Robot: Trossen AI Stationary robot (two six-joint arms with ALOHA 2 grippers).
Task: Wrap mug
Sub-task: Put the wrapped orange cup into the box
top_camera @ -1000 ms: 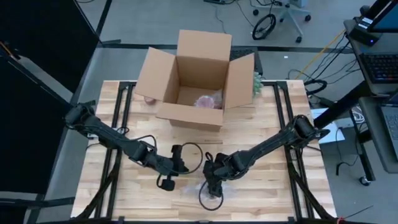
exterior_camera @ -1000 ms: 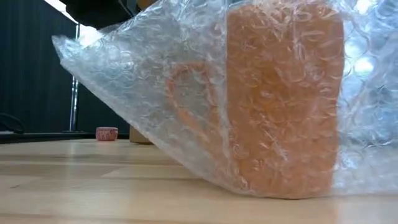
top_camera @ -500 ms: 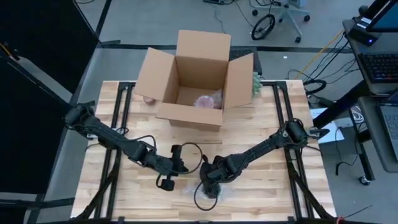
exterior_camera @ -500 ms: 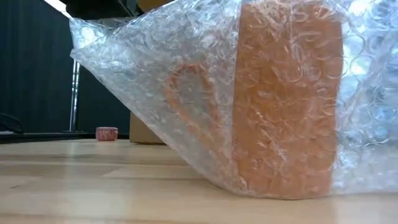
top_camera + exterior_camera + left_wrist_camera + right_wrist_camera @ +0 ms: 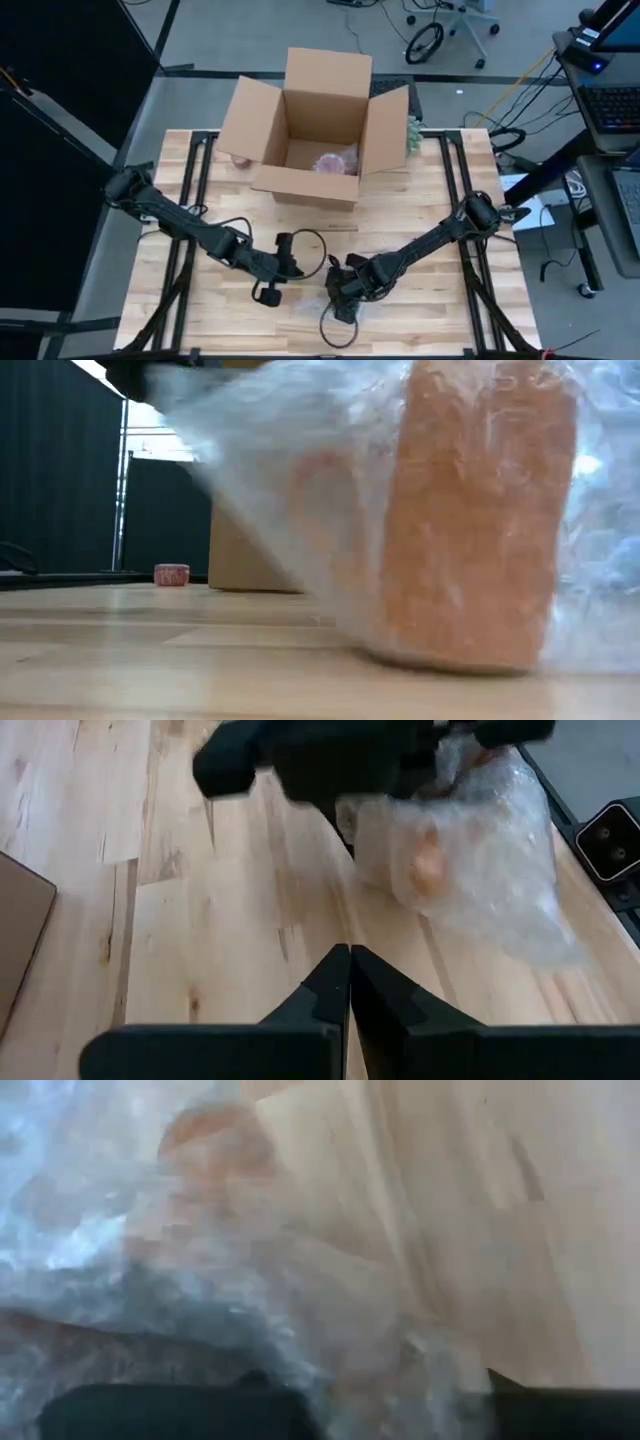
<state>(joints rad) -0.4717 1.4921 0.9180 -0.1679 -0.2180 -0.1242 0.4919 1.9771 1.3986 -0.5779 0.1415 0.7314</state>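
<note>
my right fingers (image 5: 345,297) are down at the front of the desk (image 5: 440,310), pressed into the bubble wrap (image 5: 470,860). the wrap hides them, so i cannot tell if they are open or closed. my left fingers (image 5: 349,982) are closed tight with nothing in them. they wait just beside the wrap, pointing at it.

the orange mug (image 5: 475,510) is tilted on the desk, near the front edge and about in the middle. the bubble wrap is wrapped around it. one side of the wrap hangs loose and slopes away from the mug. i think the wrapping is already done.

here is what could go wrong. if i pull the wrap too hard, the mug could tip over or slide, since nothing else holds it. it is close to the front edge, so a big tug could push it off. the loose side could also spring back open if i let go too soon. my two arms are near each other, so they could bump.

the cardboard box (image 5: 315,130) is well apart, at the back of the desk. a small red and white thing (image 5: 172,574) sits far behind too.
</note>
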